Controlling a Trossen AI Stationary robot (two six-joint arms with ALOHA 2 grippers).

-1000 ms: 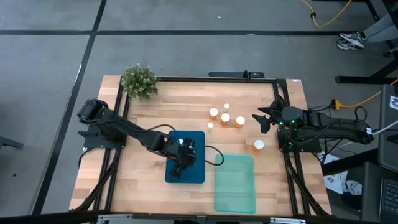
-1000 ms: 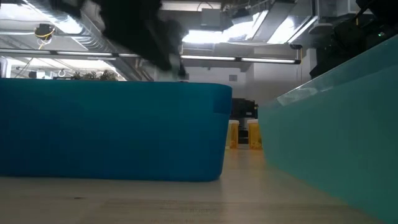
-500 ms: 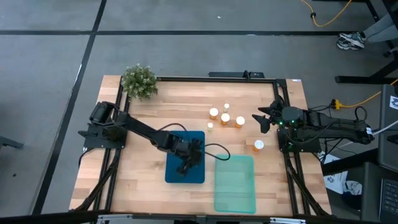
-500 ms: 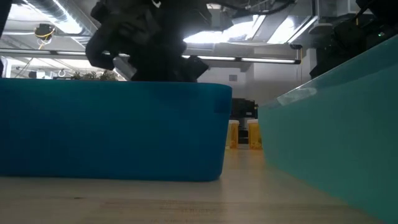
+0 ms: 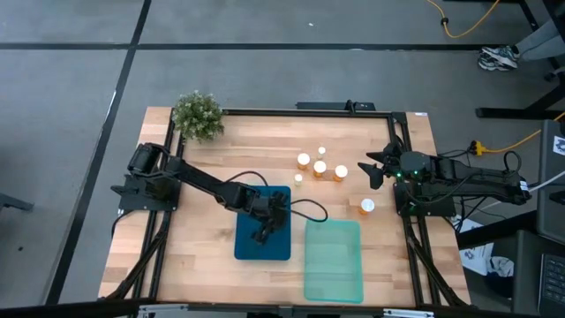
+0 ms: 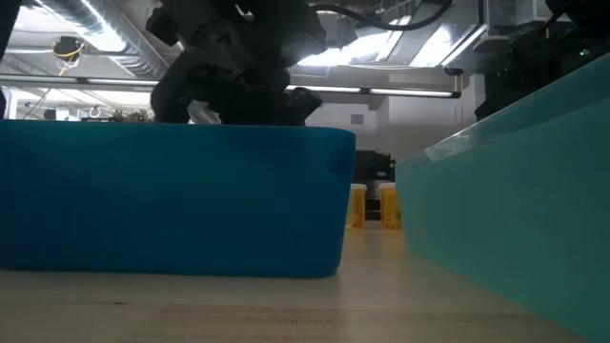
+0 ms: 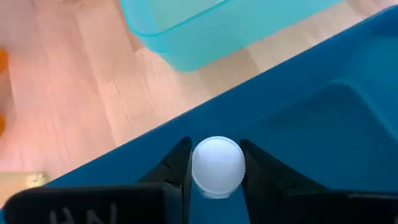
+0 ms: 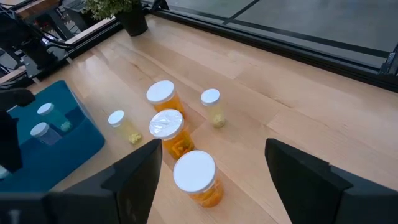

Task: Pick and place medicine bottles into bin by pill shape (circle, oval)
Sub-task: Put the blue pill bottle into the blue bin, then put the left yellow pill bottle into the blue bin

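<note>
My left gripper [image 5: 265,226] is over the blue bin [image 5: 247,247], shut on a small white-capped medicine bottle [image 7: 217,165]. In the low view its fingers reach down behind the bin's rim [image 6: 172,133]. Two pale bottles [image 8: 41,121] stand in the blue bin. Several bottles stand on the table to the far right of it: three orange ones [image 5: 320,167], two tiny pale ones [image 5: 298,177] and one orange one [image 5: 366,206] by itself. My right gripper [image 5: 369,172] is open and empty at the table's right, just right of that group. My left gripper pinches the bottle between its two fingers [image 7: 177,168], one on each side just under the white cap [image 7: 217,163]. The fingers point down into the blue bin. The bottle stands upright in the hold. Whether its bottom touches the bin floor does not show.
A teal bin [image 5: 334,261] lies right beside the blue bin, toward the table's near right. A small green potted plant [image 5: 196,115] stands at the far left corner. Bare wood lies left of the blue bin.
My left gripper has gone a little toward the table's right edge and down toward the blue bin, with the bottle still between its fingers. Its fingers are now down behind the bin's rim.
</note>
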